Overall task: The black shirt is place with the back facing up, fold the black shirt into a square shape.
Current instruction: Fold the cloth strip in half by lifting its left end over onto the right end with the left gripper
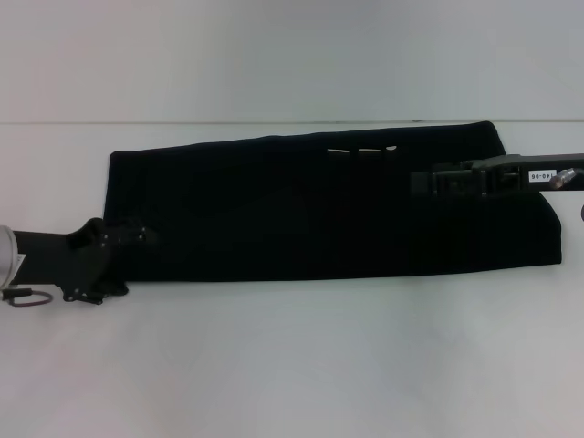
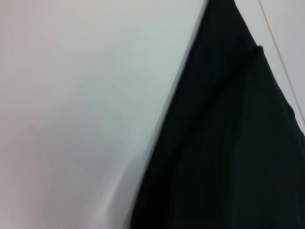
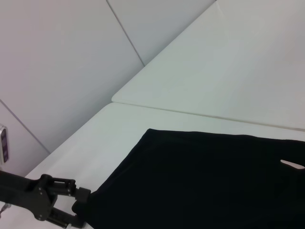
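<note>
The left end effector (image 1: 137,239) is black against the black shirt (image 1: 310,210), so its fingertips cannot be made out. The right end effector (image 1: 422,182) likewise merges into the fabric. Pale lettering (image 1: 363,151) peeks from a fold, too small to read. In the left wrist view the shirt's edge (image 2: 162,143) is blurred and cut off by the frame.

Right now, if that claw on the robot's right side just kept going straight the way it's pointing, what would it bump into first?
The right claw points left along the black shirt, over it. Going straight on, it would probably skim more shirt fabric first; the left claw sits at the far end, slightly off that line. Its height above the cloth is unclear.
</note>
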Controlling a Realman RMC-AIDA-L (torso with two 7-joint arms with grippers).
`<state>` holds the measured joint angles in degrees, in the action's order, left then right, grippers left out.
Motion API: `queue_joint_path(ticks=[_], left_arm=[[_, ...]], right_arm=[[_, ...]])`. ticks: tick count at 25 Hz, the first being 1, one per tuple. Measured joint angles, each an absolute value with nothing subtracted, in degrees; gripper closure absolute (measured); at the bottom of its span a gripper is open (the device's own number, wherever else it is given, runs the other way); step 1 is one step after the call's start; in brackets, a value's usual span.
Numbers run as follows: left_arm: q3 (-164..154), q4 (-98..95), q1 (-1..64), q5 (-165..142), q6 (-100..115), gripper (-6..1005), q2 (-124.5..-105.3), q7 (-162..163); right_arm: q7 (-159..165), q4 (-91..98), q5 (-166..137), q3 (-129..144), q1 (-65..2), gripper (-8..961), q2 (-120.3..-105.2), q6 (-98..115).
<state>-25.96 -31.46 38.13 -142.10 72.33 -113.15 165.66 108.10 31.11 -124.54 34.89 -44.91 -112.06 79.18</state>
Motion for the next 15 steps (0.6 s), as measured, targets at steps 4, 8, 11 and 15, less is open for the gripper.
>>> queue_joint_path(ticks=[4, 8, 11, 15], left_arm=[[-25.77, -31.46, 38.15, -142.36, 71.70, 54, -113.00, 165.67], [-25.75, -31.46, 38.15, -142.43, 71.35, 60, -112.96, 165.67], [-25.75, -31.51, 38.06, -142.47, 71.18, 91, -112.94, 165.67], [-25.75, -31.67, 37.96, -142.52, 70.73, 100, -112.94, 165.65]], right_arm=[[108.12, 31.11, -124.54, 34.89, -44.91, 288, -112.12, 79.18], [108.13, 31.11, -124.54, 34.84, -44.92, 289, -112.14, 79.19], [108.13, 31.11, -124.54, 34.79, -44.91, 289, -112.15, 79.19], [108.13, 31.11, -124.54, 34.64, -44.91, 290, -112.15, 79.19]])
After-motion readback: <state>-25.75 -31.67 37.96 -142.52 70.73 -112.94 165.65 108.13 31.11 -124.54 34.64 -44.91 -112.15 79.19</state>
